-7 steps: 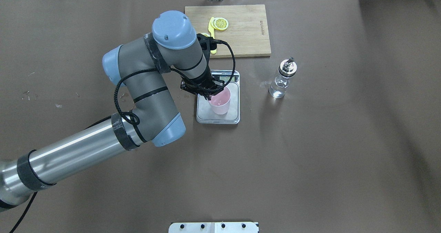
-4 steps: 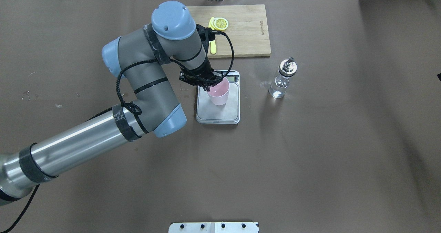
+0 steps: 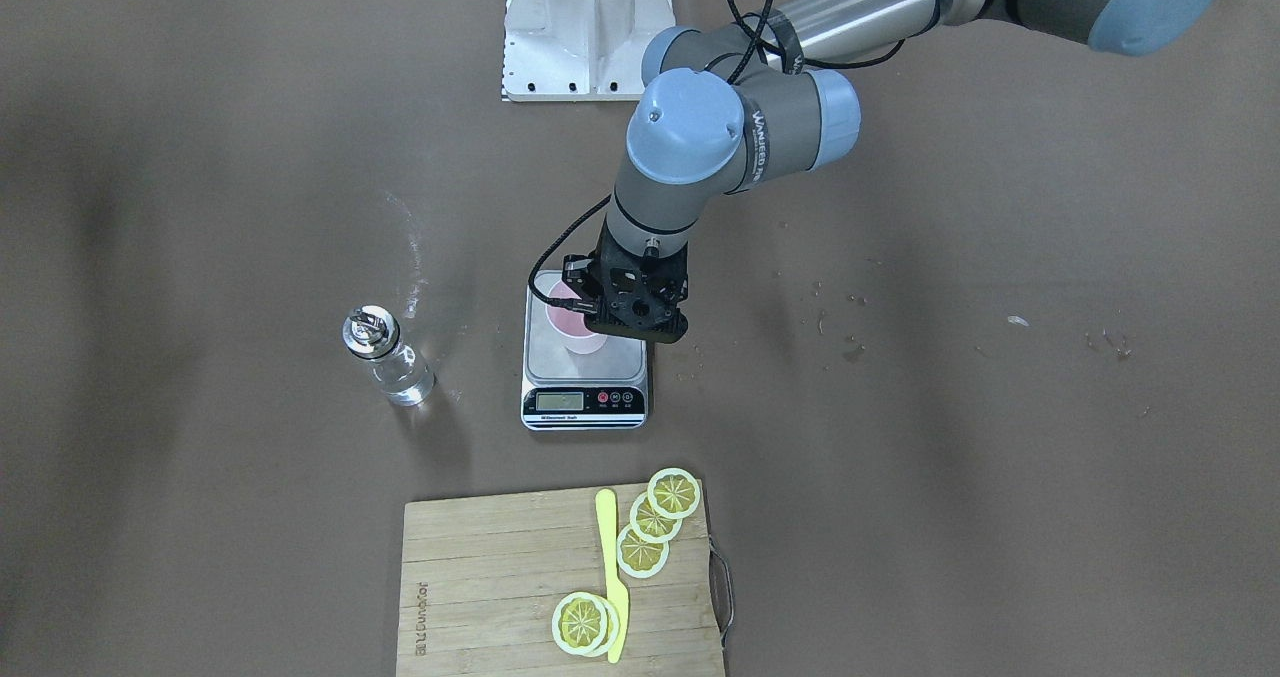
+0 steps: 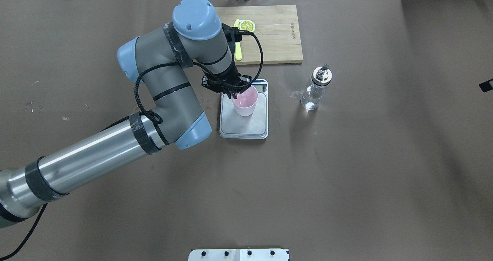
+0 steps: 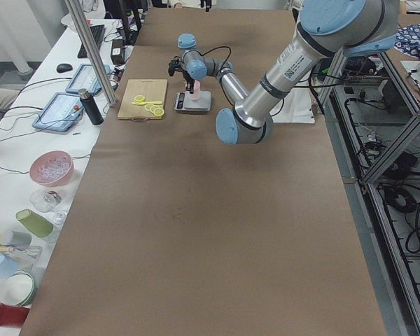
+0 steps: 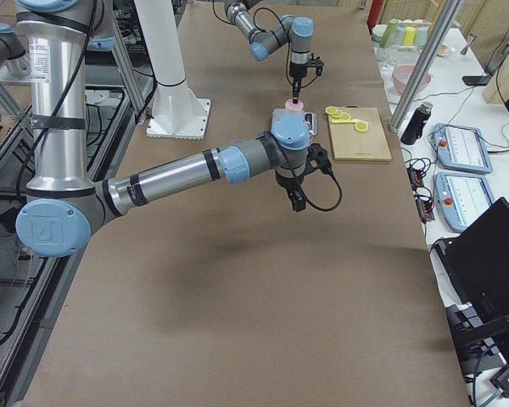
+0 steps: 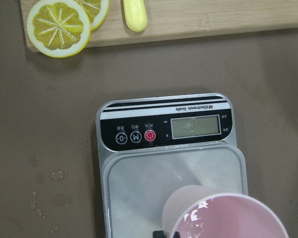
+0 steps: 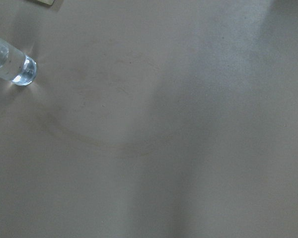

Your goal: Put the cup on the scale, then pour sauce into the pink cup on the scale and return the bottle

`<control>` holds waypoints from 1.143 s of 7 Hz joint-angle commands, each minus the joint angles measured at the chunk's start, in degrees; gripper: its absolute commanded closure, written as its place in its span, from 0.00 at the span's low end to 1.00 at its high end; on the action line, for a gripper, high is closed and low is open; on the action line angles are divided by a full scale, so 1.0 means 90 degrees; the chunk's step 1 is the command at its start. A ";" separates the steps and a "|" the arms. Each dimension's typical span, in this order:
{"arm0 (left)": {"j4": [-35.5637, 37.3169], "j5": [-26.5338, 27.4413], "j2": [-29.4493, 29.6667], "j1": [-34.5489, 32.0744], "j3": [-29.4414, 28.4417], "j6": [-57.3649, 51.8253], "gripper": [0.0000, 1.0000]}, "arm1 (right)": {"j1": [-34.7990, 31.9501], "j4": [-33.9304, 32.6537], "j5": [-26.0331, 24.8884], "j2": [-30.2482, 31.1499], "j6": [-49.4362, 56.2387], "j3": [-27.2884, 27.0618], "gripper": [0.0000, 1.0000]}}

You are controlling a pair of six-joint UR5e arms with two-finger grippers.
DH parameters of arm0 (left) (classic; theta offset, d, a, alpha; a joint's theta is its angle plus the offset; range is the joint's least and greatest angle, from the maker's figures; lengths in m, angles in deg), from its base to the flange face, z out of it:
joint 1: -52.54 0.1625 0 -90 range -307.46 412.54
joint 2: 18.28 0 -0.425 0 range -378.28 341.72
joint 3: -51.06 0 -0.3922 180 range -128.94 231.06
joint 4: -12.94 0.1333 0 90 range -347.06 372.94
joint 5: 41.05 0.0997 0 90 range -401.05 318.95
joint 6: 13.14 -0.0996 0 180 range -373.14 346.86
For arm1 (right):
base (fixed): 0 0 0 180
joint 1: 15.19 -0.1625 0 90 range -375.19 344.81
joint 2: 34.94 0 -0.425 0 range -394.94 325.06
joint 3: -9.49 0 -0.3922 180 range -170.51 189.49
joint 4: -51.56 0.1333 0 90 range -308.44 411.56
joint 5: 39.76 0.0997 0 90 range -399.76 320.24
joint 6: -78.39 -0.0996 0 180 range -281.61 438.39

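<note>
**Pink cup held over the scale**

The left gripper [image 4: 234, 95] is clamped on the rim of the small pale pink plastic cup [image 4: 246, 106], above the flat silver-topped digital scale [image 4: 243, 129]. I cannot tell whether the cup touches the platform. The slim clear bottle with a silver spout cap [image 4: 314, 95] stands upright near the scale. The right gripper [image 6: 295, 200] hangs over the brown table [image 4: 346, 176], and I cannot tell how its jaws stand.

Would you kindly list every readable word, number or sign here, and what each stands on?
"Electronic Scale": scale front panel, upside down in the left wrist view.
"-0-" and "M": two of its buttons; the tiny labels above are unreadable.
LCD: no legible digits.
Board brand mark: too blurred.
Left arm lettering: too small.
</note>
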 commanded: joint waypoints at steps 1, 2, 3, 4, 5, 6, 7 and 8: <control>-0.0001 0.0000 0.0002 -0.0001 0.0025 -0.0001 0.30 | 0.0259 0.0236 0.0006 -0.0022 0.0045 -0.0035 0.00; -0.0039 0.0000 -0.0008 -0.0020 0.0054 0.0009 0.16 | 0.0406 0.0507 0.0006 -0.0022 -0.0012 -0.0045 0.00; -0.0030 -0.0010 -0.0008 -0.0107 0.0131 0.0009 0.04 | 0.0504 0.0674 -0.0004 -0.0022 0.0016 -0.0046 0.00; -0.0020 -0.0039 -0.0046 -0.0224 0.0229 0.0009 0.03 | 0.0737 0.1015 -0.0062 -0.0022 -0.0022 -0.0036 0.00; -0.0011 -0.0078 -0.0086 -0.0438 0.0317 -0.0010 0.03 | 0.0990 0.1192 -0.0101 -0.0071 -0.0061 -0.0026 0.00; 0.0009 -0.0088 -0.0444 -0.0576 0.0627 -0.0291 0.03 | 0.1177 0.1194 -0.0169 -0.0236 -0.0284 -0.0026 0.00; 0.0048 -0.0330 -0.1027 -0.0886 0.1133 -0.0758 0.03 | 0.1459 0.1223 -0.0402 -0.0373 -0.0692 -0.0055 0.00; 0.0048 -0.0806 -0.1488 -0.1295 0.1447 -0.1033 0.03 | 0.1771 0.1523 -0.0704 -0.0422 -0.0870 -0.0036 0.00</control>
